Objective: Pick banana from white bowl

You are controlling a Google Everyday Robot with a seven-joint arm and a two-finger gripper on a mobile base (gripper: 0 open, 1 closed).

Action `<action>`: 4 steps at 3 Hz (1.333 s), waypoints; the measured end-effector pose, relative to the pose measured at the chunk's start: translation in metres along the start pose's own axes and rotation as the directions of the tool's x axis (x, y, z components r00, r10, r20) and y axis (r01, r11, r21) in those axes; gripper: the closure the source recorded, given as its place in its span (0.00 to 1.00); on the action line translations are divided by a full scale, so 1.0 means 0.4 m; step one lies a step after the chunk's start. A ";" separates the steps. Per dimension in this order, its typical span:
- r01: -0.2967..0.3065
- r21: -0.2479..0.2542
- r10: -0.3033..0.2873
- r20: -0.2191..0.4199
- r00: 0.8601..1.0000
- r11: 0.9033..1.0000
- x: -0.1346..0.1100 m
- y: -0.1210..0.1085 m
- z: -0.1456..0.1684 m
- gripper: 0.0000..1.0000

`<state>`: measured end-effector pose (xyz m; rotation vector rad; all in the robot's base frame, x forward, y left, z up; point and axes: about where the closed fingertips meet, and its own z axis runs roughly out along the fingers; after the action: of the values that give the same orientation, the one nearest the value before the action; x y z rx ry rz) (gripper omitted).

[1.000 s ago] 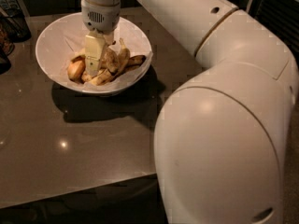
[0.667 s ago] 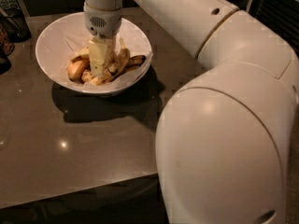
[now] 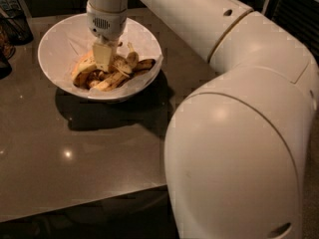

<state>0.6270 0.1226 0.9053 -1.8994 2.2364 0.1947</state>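
Observation:
The wide white bowl [image 3: 60, 44] stands on the dark table at the upper left. It holds a pile of curled yellow pieces [image 3: 122, 66] with brown spots. My gripper [image 3: 102, 59] reaches straight down from the white wrist into the bowl. It sits among the pieces at the middle of the pile and touches them. The gripper hides the part of the pile beneath it.
My large white arm [image 3: 239, 133] fills the right half of the view and hides the table there. The dark glossy tabletop [image 3: 75, 153] stretches in front of the bowl to its near edge. Dark objects [image 3: 10, 29] stand at the far left.
The gripper has stayed down in the bowl, shifting slightly sideways among the pieces. The pieces have moved a little around it.

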 end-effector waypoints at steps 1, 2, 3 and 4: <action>0.000 0.000 0.000 0.000 1.000 1.000 0.000 0.000 0.000 1.00; 0.033 0.042 -0.034 0.023 0.999 0.999 0.019 0.020 -0.048 1.00; 0.074 0.076 -0.076 0.030 0.997 0.994 0.051 0.046 -0.108 1.00; 0.138 0.092 -0.143 0.055 0.988 0.986 0.079 0.082 -0.161 1.00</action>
<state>0.5856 0.0831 0.9593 -1.9673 2.0273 0.1291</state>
